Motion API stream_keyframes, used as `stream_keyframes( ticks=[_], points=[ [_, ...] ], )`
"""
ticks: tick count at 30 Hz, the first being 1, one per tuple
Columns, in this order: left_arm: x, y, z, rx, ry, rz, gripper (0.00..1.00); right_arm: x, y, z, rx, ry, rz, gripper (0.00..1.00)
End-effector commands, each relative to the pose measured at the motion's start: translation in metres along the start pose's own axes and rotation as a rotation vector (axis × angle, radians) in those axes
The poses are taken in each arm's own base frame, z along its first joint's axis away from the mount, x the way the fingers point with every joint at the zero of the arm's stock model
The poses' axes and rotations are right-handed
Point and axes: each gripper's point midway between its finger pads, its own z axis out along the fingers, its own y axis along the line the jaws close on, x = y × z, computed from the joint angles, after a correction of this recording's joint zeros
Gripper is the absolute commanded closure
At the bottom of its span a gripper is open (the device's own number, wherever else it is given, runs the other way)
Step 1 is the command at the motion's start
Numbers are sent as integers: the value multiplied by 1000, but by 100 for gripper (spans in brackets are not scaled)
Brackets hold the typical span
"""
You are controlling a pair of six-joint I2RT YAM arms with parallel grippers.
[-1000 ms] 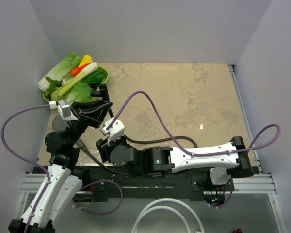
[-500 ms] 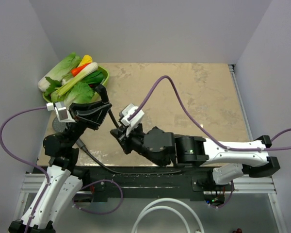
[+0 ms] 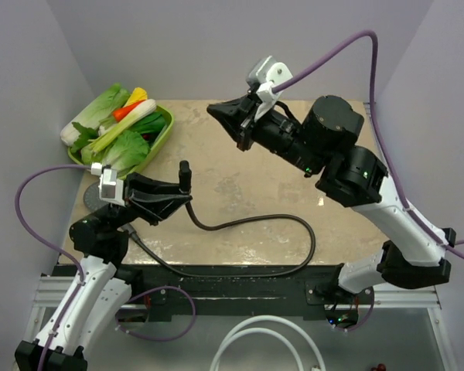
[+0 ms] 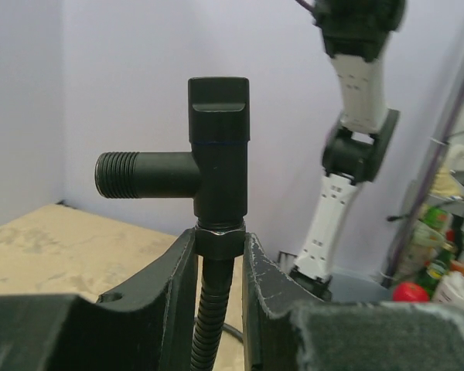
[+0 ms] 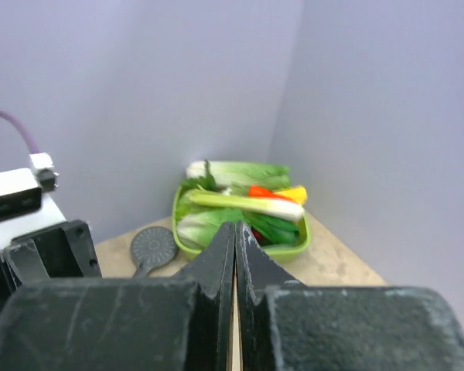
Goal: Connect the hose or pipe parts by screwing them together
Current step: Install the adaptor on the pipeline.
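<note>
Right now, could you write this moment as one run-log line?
left claw: shut on hose, T-fitting on its end | right claw: shut, empty, raised | shower head: on table, attached to hose's other end

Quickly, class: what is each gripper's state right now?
Left gripper: closed on the hose, just below the T-fitting.
Right gripper: closed, holding nothing.

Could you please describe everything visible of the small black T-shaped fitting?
The fitting is matte black and metal-looking: a squared cap at the far end, a bare threaded stub sticking out sideways. Its near end sits in the nut of the ribbed dark hose, where the left end effector grips it.
</note>
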Motion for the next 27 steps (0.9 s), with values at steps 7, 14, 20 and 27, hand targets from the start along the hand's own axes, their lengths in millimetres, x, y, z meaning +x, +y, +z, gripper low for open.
stream_keyframes(
  ticks=[7,14,20,27],
  points=[
    [-4,-64,-12,274,19,17,100,56,60,22,-665,93,-51,100],
    [-7,-67,-12,277,5,12,100,80,77,19,-844,135,4,100],
    [-8,-64,-11,268,-2,12,100,95,86,8,-901,156,33,100],
    [-12,-59,-7,253,-17,15,100,110,91,-4,-937,195,60,100]
  ],
)
